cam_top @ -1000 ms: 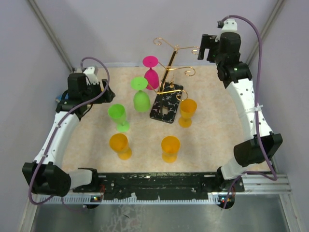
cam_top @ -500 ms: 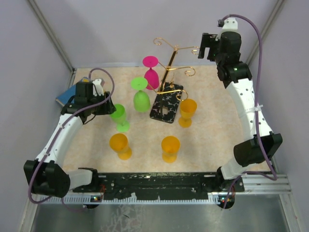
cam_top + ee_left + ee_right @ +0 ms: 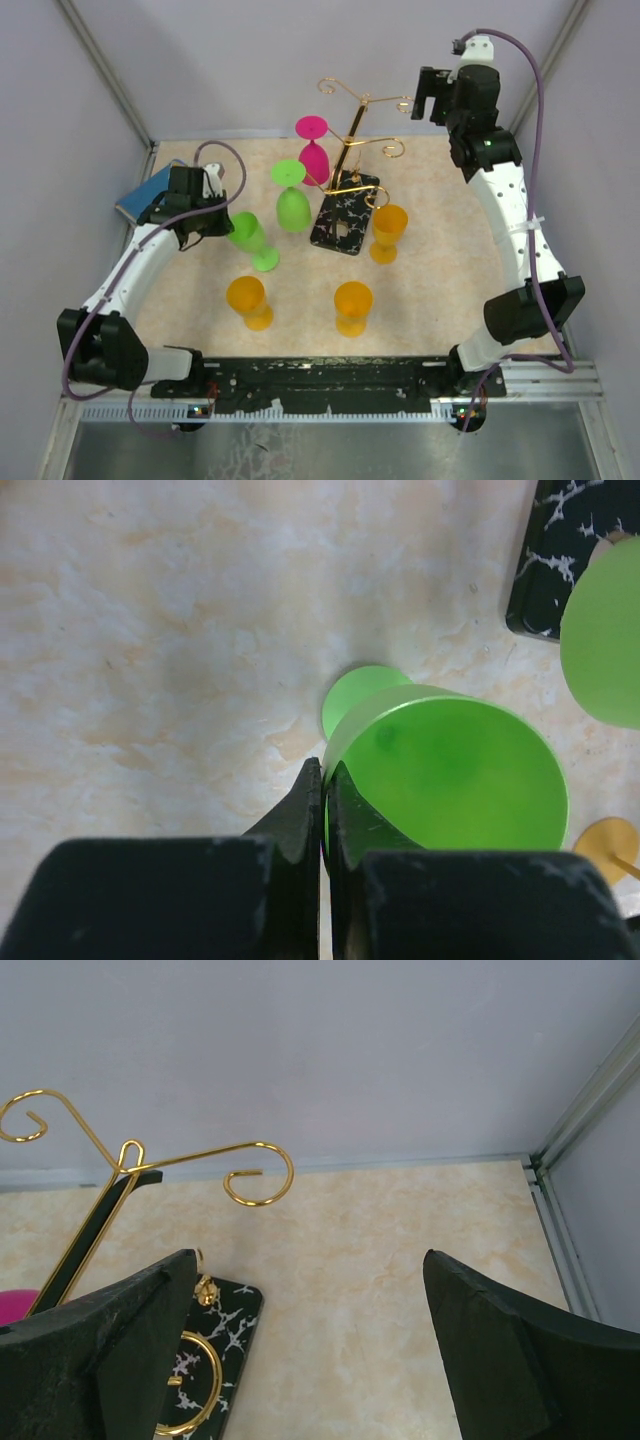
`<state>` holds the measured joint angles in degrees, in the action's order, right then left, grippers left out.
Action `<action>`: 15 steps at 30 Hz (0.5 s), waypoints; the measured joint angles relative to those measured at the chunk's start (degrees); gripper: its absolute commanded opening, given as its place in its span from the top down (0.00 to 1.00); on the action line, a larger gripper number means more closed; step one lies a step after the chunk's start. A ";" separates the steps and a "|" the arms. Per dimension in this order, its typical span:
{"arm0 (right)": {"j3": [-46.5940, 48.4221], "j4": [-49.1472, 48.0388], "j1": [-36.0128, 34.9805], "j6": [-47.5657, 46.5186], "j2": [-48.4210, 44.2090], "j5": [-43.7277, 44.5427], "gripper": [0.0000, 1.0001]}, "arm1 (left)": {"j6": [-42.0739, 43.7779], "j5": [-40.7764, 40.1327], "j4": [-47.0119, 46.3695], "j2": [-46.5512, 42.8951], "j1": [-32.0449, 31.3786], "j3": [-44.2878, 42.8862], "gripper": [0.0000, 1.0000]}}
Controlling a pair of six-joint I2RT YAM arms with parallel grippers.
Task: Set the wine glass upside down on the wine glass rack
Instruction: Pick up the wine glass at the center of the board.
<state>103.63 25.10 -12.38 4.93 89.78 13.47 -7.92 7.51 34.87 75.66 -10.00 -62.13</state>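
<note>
Left wrist: your left gripper (image 3: 323, 800) clamps the rim of the tilted lime-green plastic wine glass (image 3: 450, 770), likely for inverting; right gripper (image 3: 310, 1345) hovers open by the far-edge gold wire rack (image 3: 130, 1160).

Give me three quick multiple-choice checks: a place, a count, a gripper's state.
1. Where is the right gripper?
A) low over the near edge
B) raised at the far right, by the top of the wine glass rack
C) at the left wall

2. How many orange glasses stand on the table?
A) one
B) two
C) three

3. What is the left gripper doing?
A) gaping open
B) pinching a green glass
C) lying shut on bare table

Key: 1 B, it hangs open beside the gold spirals. 2 C, one by the rack's base, two nearer. 3 B, its fingers close on the rim.
</note>
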 measured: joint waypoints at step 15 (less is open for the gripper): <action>3.04 -2.01 -3.80 7.37 2.08 -8.92 0.05 | 11.61 -22.99 -34.64 -2.67 0.00 -10.38 1.00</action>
<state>106.67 23.09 -16.19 12.29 91.85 4.56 3.68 -15.49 0.23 72.99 -10.00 -72.51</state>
